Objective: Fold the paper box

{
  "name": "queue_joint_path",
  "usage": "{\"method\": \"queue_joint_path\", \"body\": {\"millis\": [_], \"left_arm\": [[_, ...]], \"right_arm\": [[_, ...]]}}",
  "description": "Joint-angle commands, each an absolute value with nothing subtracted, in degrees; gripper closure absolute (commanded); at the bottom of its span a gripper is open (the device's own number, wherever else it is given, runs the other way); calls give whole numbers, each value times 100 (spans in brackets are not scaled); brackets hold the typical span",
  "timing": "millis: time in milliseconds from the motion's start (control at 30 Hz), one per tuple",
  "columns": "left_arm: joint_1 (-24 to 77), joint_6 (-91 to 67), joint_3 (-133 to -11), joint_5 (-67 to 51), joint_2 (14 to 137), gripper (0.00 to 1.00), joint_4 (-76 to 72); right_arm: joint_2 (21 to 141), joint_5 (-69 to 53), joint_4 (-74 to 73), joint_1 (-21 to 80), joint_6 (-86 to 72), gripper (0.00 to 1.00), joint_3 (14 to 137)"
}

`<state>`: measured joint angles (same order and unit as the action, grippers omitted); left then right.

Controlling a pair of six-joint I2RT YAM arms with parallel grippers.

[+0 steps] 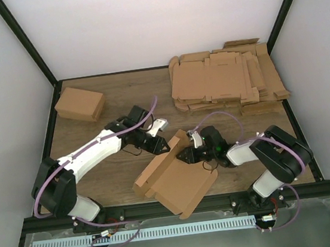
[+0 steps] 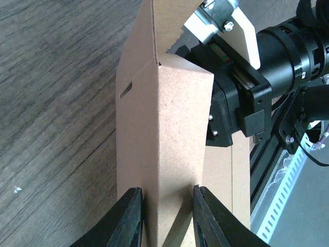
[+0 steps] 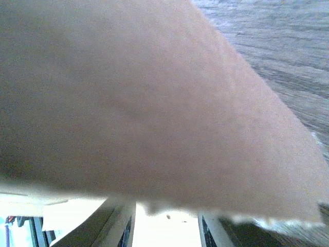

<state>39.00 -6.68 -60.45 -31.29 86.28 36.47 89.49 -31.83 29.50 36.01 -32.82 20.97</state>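
Left jaws clamped, right arm (image 1: 241,152) alongside

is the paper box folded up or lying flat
Partly folded: one wall of the paper box stands up, pinched between the left fingers, while its wide panel is spread out flat.

Tbl (image 1: 119,93): paper box (image 1: 181,184), blank pile (image 1: 226,80), 2nd box (image 1: 79,104).

Nothing legible in any view. Plain, unprinted faces on the brown die-cut cardboard sheet (image 1: 181,184) at lower centre of the top view, on the thick pile of flat brown cardboard blanks (image 1: 226,80) at upper right, and on the closed brown cardboard box (image 1: 79,104) at upper left.
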Motion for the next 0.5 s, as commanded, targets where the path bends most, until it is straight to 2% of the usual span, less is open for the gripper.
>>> {"method": "queue_joint_path", "body": {"millis": [0, 67, 200, 333, 467], "left_arm": [[4025, -720, -6053, -2950, 8652, 71, 3734], [4031, -714, -6069, -2874, 8619, 71, 3780], [4034, -712, -6127, -2808, 8612, 71, 3816], [4041, -679, -6197, -2728, 8635, 71, 3882], [4044, -679, -6237, -2684, 8631, 71, 3915]], "right_arm": [[8417, -2795, 2547, 3665, -3210, 61, 1970], [7940, -2528, 2409, 3661, -3128, 54, 1852], [7223, -2047, 2033, 3577, -2675, 47, 1790], [6989, -1642, 1703, 3503, -2254, 45, 1907], [7123, -1451, 1791, 3502, -1867, 35, 2131]]}}
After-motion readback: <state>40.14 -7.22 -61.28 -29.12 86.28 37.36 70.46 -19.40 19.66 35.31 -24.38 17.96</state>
